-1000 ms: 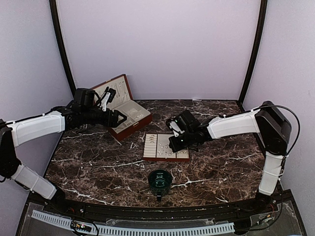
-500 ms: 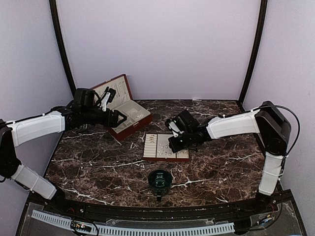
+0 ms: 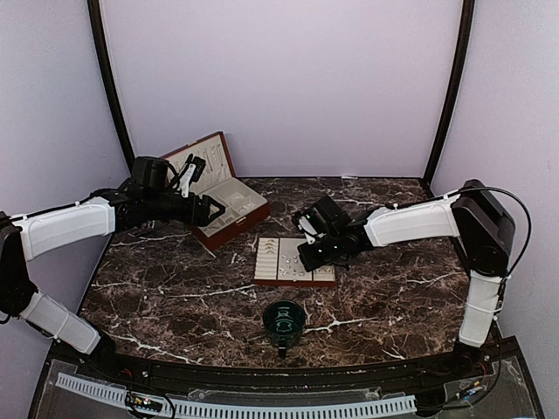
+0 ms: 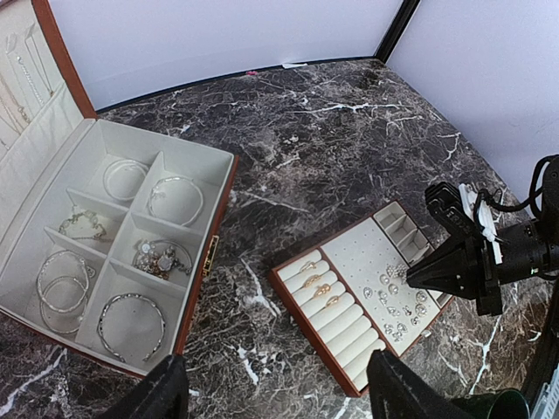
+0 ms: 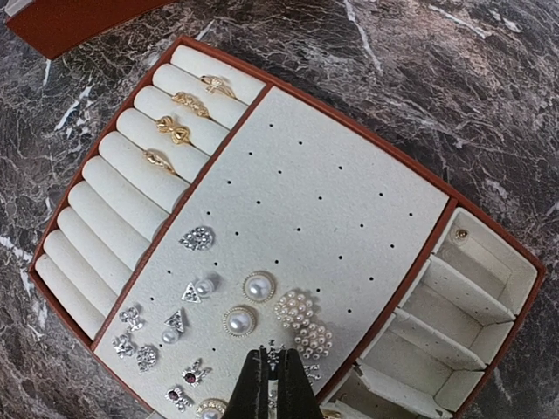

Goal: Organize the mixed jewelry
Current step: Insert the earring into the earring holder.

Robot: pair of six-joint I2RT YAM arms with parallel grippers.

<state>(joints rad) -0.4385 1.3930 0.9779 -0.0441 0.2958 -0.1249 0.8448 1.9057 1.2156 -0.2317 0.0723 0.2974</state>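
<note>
Dark marbled table [image 3: 175, 288] bears the tray [image 5: 349, 201]. Your right gripper [image 5: 272, 386], tips pressed together, hangs over the pad's crowded end, so come down straight and slowly, sparing neighbouring studs. Your left gripper [image 4: 281, 390] hangs spread. The mixed jewelry [image 5: 259, 286] is tiny pearl and silvery studs on cream felt, beside gold rings [image 5: 173, 131].

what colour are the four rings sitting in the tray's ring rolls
The rings are gold, shown best in the right wrist view.

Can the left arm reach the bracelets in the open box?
Probably yes: the box lid is up, the bracelets lie uncovered, and the left arm hangs close by, jaws open, nothing between.
</note>
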